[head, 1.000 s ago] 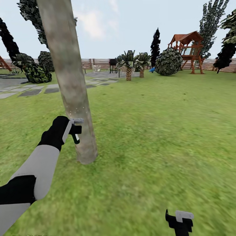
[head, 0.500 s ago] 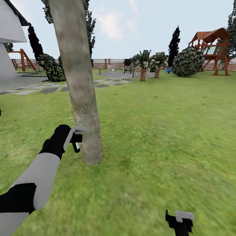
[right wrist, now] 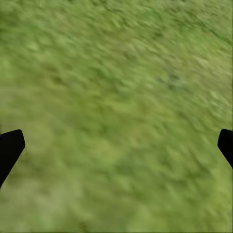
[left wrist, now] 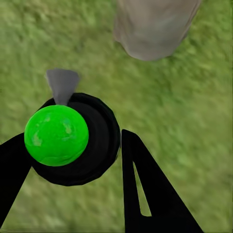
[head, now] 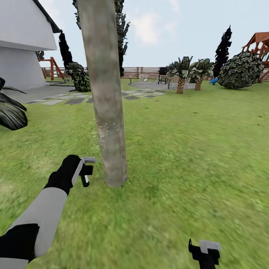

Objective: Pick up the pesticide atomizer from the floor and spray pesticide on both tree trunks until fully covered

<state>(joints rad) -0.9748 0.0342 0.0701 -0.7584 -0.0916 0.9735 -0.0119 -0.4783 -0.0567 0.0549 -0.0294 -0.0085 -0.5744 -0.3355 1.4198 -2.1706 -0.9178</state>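
While the head camera looks across the garden, the lawn (head: 194, 149) takes up most of the picture, running back to a reddish-brown slat fence (head: 147, 71) at 12 o'clock. A white house wall (head: 22, 48) with a dark roof edge stands at 10 o'clock, and grey stepping stones (head: 74, 100) cross the grass in front of it. A round dark-green bush (head: 241, 71) sits at 2 o'clock beside part of a red-brown wooden play tower (head: 259, 46). Two short palms (head: 181, 73) stand near the fence, with a narrow black cone-shaped tree (head: 223, 48) to the right of them.

The tree trunk (head: 106, 93) rises from the grass at centre left, mottled grey-brown, leaning slightly, its top cut off by the picture edge. Small pale specks dot the trunk's lower part and the air just beside it.

The left arm (head: 41, 213) reaches in from 7 o'clock, grey and black. The left gripper (head: 85, 172) is low beside the trunk base, near it but apart. In the left wrist view, the pesticide atomizer (left wrist: 73, 138) appears as a round black body with a bright green dome and a grey nozzle, sitting between the black fingers (left wrist: 150, 194), which close against its sides; the trunk base (left wrist: 153, 26) stands just beyond it on the grass.

The right gripper (head: 204, 253) is at 5 o'clock over bare grass. In the right wrist view its fingertips (right wrist: 9, 148) sit at opposite picture edges, spread wide, with nothing between them.
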